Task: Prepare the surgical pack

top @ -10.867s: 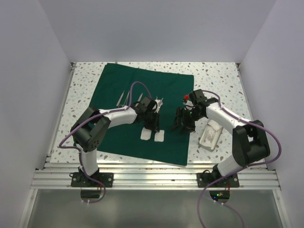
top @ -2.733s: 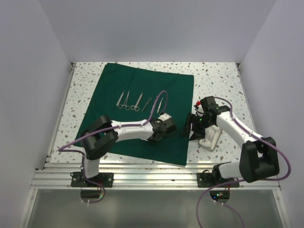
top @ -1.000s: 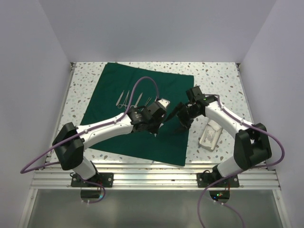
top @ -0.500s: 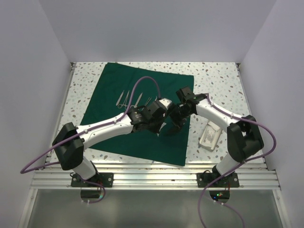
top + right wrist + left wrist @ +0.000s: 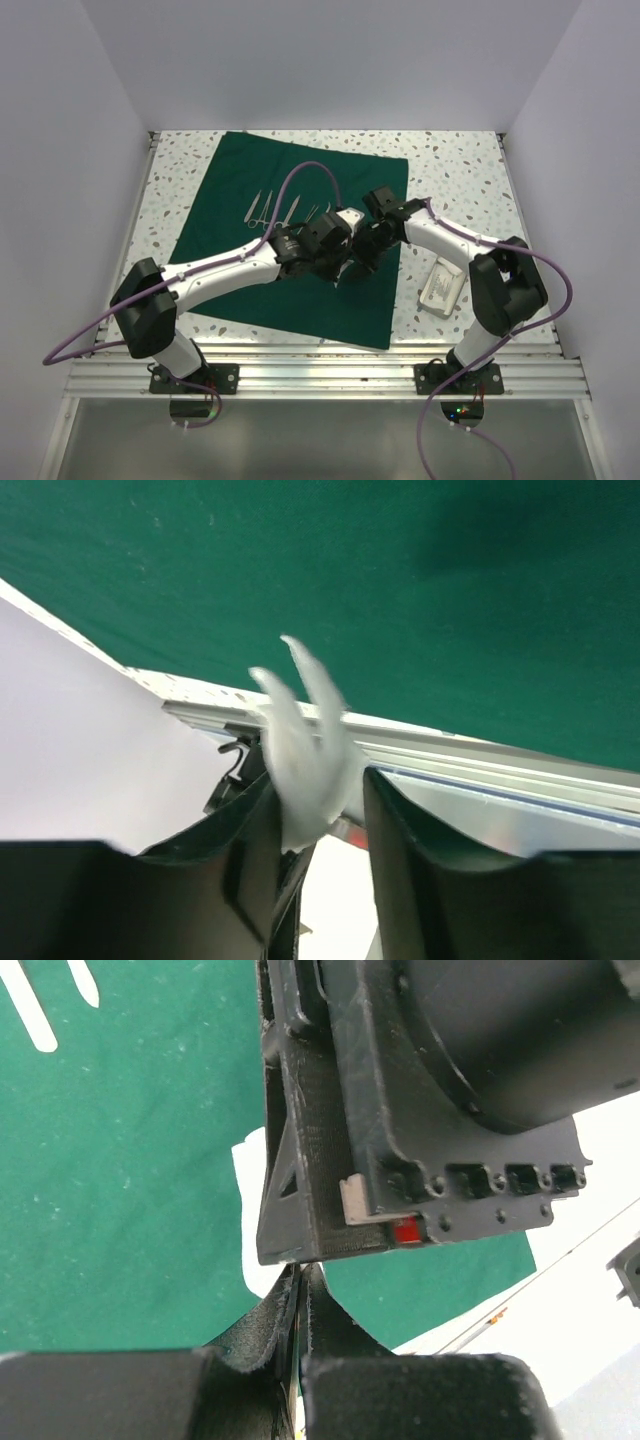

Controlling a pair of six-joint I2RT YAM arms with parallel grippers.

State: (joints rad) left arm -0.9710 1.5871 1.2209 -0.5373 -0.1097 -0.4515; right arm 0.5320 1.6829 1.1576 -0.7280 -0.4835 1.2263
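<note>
Lab test booth, white walls (image 5: 330, 60), speckled table (image 5: 460, 160)

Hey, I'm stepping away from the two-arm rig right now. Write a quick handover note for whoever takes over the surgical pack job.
Left pincer: shut, apparently on an edge of the white gauze, above the middle of the green drape.
Right pincer: fingers either side of the same gauze; whether it grips cannot be told.
Things: scissors and tweezers lie in a row on the drape, beyond the pincers. The white plastic tray sits on the table, right of the drape.
Done: instruments laid out.
Left: probably finish the gauze handover, place it, then deal with the tray.
</note>
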